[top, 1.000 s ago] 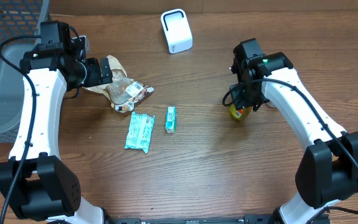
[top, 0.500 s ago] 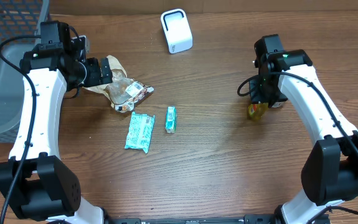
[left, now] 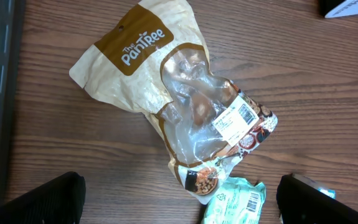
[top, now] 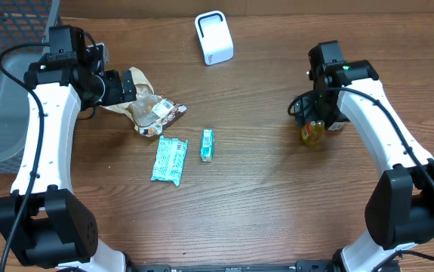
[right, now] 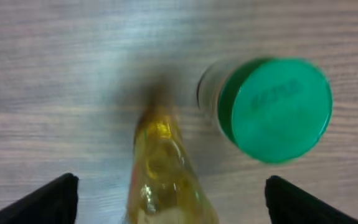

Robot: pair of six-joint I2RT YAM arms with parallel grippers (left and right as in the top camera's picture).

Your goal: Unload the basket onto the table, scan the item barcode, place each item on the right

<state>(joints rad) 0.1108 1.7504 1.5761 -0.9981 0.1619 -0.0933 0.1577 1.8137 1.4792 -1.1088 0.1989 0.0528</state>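
Note:
A small yellow bottle point(right: 166, 168) stands on the wooden table at the right point(top: 312, 134), between the wide-apart fingers of my right gripper point(right: 172, 202), which is open and touches nothing. A white barcode scanner point(top: 213, 36) stands at the back centre. My left gripper point(top: 128, 85) hangs open over a tan and clear snack bag point(left: 179, 106), whose white barcode label faces up. A teal packet point(top: 170, 160) and a small teal box point(top: 207, 144) lie in the middle of the table.
A jar with a green lid point(right: 272, 109) stands right beside the yellow bottle. A grey mesh basket point(top: 5, 83) fills the far left. The scanner's corner point(left: 347, 7) shows at the top right of the left wrist view.
My right arm carried the yellow bottle to the right, then its jaws opened and let the bottle go onto the table. The left arm has not moved.

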